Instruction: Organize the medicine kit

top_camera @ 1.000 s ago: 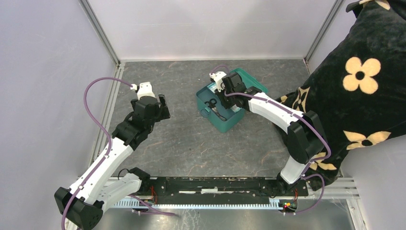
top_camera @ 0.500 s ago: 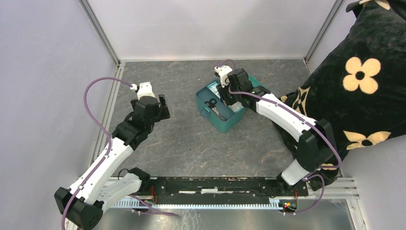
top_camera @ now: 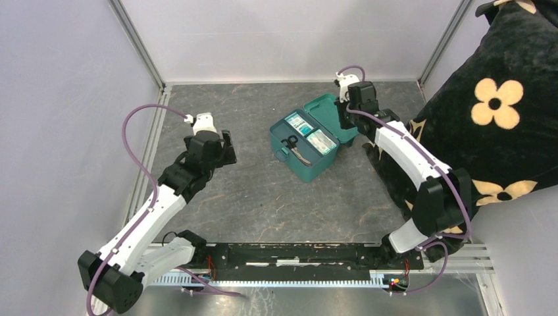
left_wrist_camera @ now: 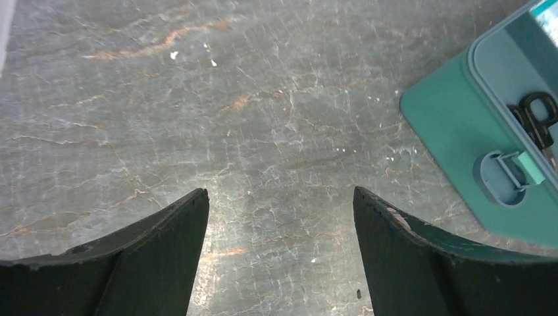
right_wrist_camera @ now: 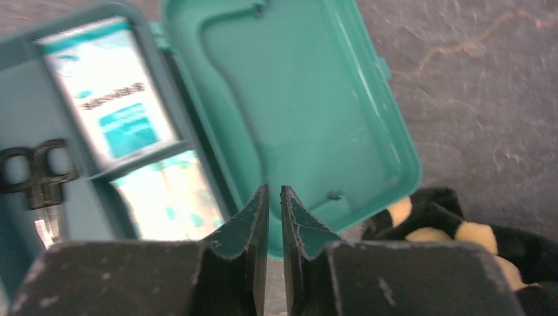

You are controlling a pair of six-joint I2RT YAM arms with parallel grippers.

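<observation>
The teal medicine kit [top_camera: 310, 166] stands open right of centre, its lid [top_camera: 333, 110] laid back on the table. Inside lie black scissors [top_camera: 290, 141] and two white-and-teal packets [top_camera: 299, 123]. My right gripper [top_camera: 343, 124] is shut and empty, hovering over the lid [right_wrist_camera: 296, 99]. In the right wrist view its tips [right_wrist_camera: 274, 189] meet with only a slit between them, next to the packets [right_wrist_camera: 108, 85] and scissors [right_wrist_camera: 39, 174]. My left gripper [top_camera: 228, 146] is open and empty over bare table left of the kit; its view [left_wrist_camera: 279, 194] shows the kit's front latch [left_wrist_camera: 520, 168].
A black cushion with cream flowers [top_camera: 500, 112] fills the right side, touching the lid's far corner; it shows in the right wrist view [right_wrist_camera: 447, 230]. White walls with metal posts [top_camera: 138, 46] bound the grey marbled table [top_camera: 263, 191].
My right gripper has drawn back from over the kit's inside toward the far right, uncovering the packets and the lid. The left arm has shifted only slightly.
</observation>
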